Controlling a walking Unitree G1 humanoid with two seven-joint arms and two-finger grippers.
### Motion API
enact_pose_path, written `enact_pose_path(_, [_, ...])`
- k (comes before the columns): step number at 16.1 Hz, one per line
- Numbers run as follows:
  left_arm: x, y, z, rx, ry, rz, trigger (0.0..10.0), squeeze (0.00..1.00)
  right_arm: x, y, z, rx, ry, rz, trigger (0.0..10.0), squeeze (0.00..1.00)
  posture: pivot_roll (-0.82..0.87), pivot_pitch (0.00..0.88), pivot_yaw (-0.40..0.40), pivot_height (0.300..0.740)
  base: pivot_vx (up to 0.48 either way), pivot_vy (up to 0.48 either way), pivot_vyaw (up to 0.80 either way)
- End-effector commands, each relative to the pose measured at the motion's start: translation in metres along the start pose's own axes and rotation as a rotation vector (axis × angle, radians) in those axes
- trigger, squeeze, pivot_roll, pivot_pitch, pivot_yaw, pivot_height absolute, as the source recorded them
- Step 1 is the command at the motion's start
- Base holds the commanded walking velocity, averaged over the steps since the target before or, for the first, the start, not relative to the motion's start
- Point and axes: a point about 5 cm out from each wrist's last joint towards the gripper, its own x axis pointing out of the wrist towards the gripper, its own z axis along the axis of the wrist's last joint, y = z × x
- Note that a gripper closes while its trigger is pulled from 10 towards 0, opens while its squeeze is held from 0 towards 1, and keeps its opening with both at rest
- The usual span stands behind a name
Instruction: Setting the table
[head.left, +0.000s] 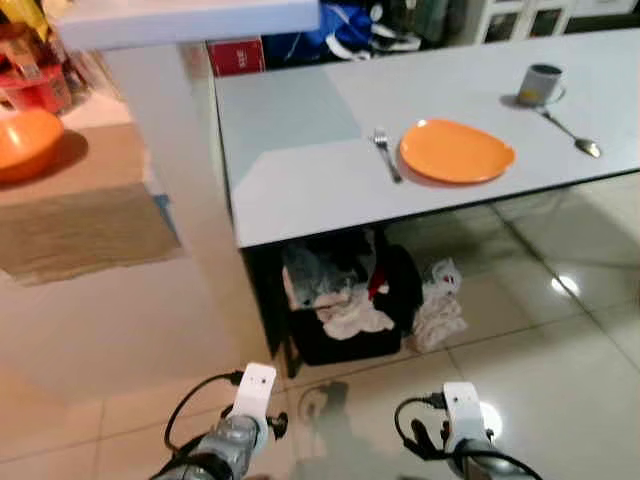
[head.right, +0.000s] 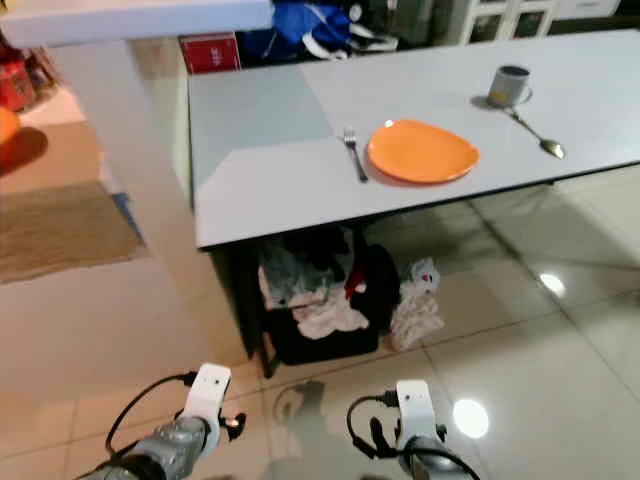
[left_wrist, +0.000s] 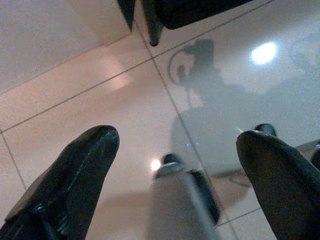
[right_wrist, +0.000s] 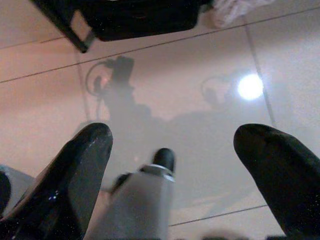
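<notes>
Left wrist view shows our left end effector (left_wrist: 175, 150) spread and empty over floor tiles — the right end effector (right_wrist: 172, 145) likewise. Ahead, on the counter (head.left: 300, 190), fork (head.left: 386, 154) left of the plate (head.left: 456, 151), spoon (head.left: 572, 133) and mug (head.left: 541, 83) right — we should approach squarely.

Orange plate (head.left: 457, 151) on grey table (head.left: 300, 170), fork (head.left: 386, 154) just left, mug (head.left: 541, 84) and spoon (head.left: 571, 132) beyond.

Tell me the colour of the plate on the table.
Orange. The plate lies on the table beside a fork; the left eye view shows it best.
</notes>
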Motion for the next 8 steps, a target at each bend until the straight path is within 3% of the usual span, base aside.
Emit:
enact_pose_path(1, [-0.0005, 0.01, 0.0011, 0.011, -0.001, 0.027, 10.0, 0.0, 0.0018, 0.009, 0.0071, -0.016, -0.032, 0.04, 10.0, 0.0, -0.14, 0.0, 0.028, 0.727, 0.0, 0.48, 0.71])
enact_pose_path(8, [-0.0002, 0.0056, 0.001, 0.016, 0.001, 0.007, 10.0, 0.0, 0.0017, 0.0101, 0.0068, -0.003, -0.039, 0.043, 10.0, 0.0, -0.14, 0.0, 0.028, 0.727, 0.0, 0.48, 0.59])
